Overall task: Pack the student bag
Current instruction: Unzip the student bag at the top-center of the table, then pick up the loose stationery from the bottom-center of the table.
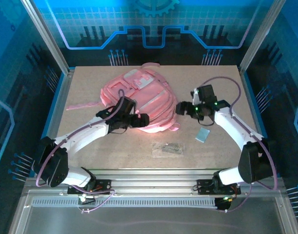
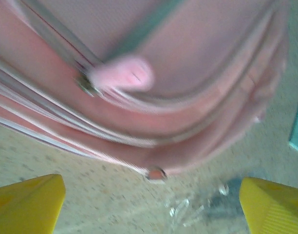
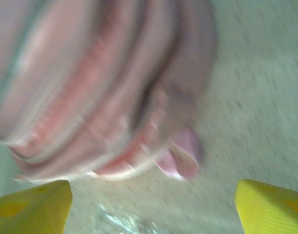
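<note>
I note the student bag [image 1: 139, 97] lying flat on the surface [image 1: 115, 156], centre-rear. The left gripper [image 1: 143, 120] is at the bag's near edge, fingers spread, holding nothing. The right gripper [image 1: 181, 108] is beside the bag's right edge, likewise spread and empty.

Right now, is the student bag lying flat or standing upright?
Lying flat: the student bag rests on the table, front pockets facing up.

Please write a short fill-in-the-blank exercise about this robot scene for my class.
1. The student bag is coloured ____.
2. The left gripper and right gripper both stand ____, holding nothing.
3. Their fingers are coloured ____.
4. The clear packet lies on the ____, apart from the bag.
Missing words: pink; open; yellow; table.
</note>
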`<move>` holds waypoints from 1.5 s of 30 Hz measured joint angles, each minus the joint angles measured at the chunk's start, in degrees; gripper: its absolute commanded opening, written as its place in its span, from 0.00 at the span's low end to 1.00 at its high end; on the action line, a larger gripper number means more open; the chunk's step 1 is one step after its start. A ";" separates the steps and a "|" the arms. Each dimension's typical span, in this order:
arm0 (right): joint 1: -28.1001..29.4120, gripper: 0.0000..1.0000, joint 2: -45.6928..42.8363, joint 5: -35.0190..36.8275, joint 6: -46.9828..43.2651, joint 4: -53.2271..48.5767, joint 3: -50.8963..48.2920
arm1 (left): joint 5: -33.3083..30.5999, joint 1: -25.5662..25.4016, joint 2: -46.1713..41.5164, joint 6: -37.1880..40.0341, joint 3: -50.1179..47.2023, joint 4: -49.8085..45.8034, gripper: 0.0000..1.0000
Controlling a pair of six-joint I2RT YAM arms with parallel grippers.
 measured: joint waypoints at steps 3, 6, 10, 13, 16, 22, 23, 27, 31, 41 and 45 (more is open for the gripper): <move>0.00 0.82 -3.17 1.18 1.18 -1.66 -7.32 | 1.38 -3.93 0.00 -0.46 -2.23 0.00 0.86; 0.02 0.76 -6.19 1.46 2.80 -1.90 -14.16 | 2.82 -6.86 0.39 -1.31 -4.57 -0.11 0.81; 0.44 0.66 -8.04 1.36 5.05 -0.85 -20.26 | 4.57 -8.63 2.71 -2.60 -7.28 0.04 0.68; 1.90 0.60 -8.02 1.11 6.56 1.03 -22.91 | 5.22 -9.64 4.98 -3.04 -8.07 0.26 0.65; 4.04 0.55 -7.61 1.01 7.89 2.78 -24.17 | 5.92 -10.69 7.41 -3.43 -8.07 1.51 0.61; 7.98 0.48 -5.88 0.94 10.58 7.32 -25.77 | 6.16 -12.52 11.65 -4.50 -7.89 3.17 0.56; 8.46 0.48 -5.51 1.11 10.91 7.91 -26.01 | 6.16 -12.52 11.74 -4.55 -7.65 3.06 0.55; 9.22 0.46 -5.05 2.05 12.15 8.35 -25.99 | 5.70 -12.63 13.05 -4.83 -6.45 1.77 0.53; 9.84 0.40 -4.68 3.45 13.07 8.17 -25.83 | 5.46 -12.63 13.97 -4.96 -5.27 0.24 0.52; 11.45 0.36 -4.00 5.14 14.93 7.78 -25.07 | 5.38 -12.63 15.19 -5.57 -3.67 -1.60 0.51; 13.84 0.36 -2.89 8.00 15.87 6.45 -23.56 | 5.38 -12.63 15.58 -5.57 -3.23 -2.05 0.52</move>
